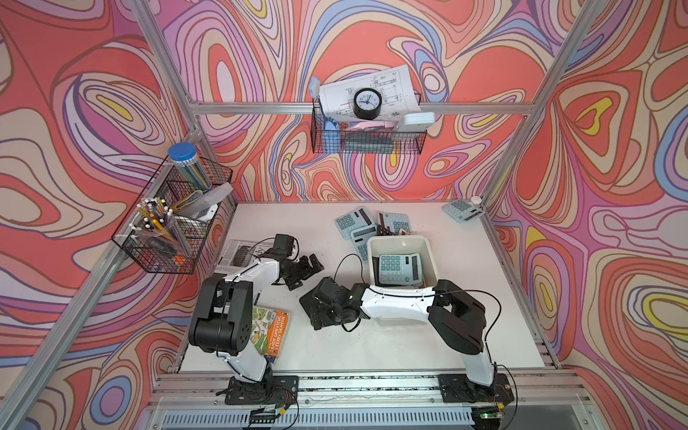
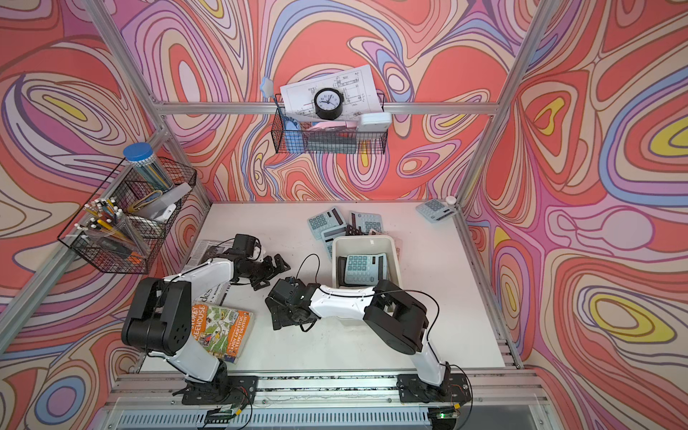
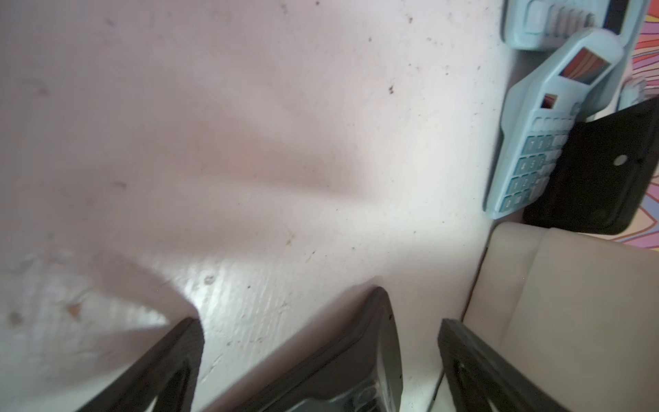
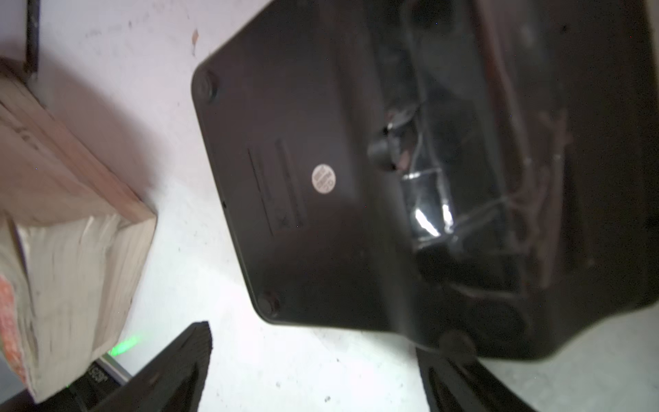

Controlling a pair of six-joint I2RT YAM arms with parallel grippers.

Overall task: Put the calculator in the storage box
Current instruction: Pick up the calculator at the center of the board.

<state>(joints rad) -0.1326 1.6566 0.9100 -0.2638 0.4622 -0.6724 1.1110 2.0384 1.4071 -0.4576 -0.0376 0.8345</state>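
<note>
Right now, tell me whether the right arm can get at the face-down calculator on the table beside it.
Probably yes. The right gripper is open, and the calculator lies black back up just ahead of it, flat on the table. Nothing seems to lie on it, and the book sits apart.

Both top views look steeply down from high above the arm bases toward the back wall, taking in the whole table from afar. The left wrist camera hangs low over the tabletop, looking across it to the storage box and a blue calculator, which both top views also show. The right wrist camera looks down at close range on a face-down calculator and a book, likewise shared with both top views.
</note>
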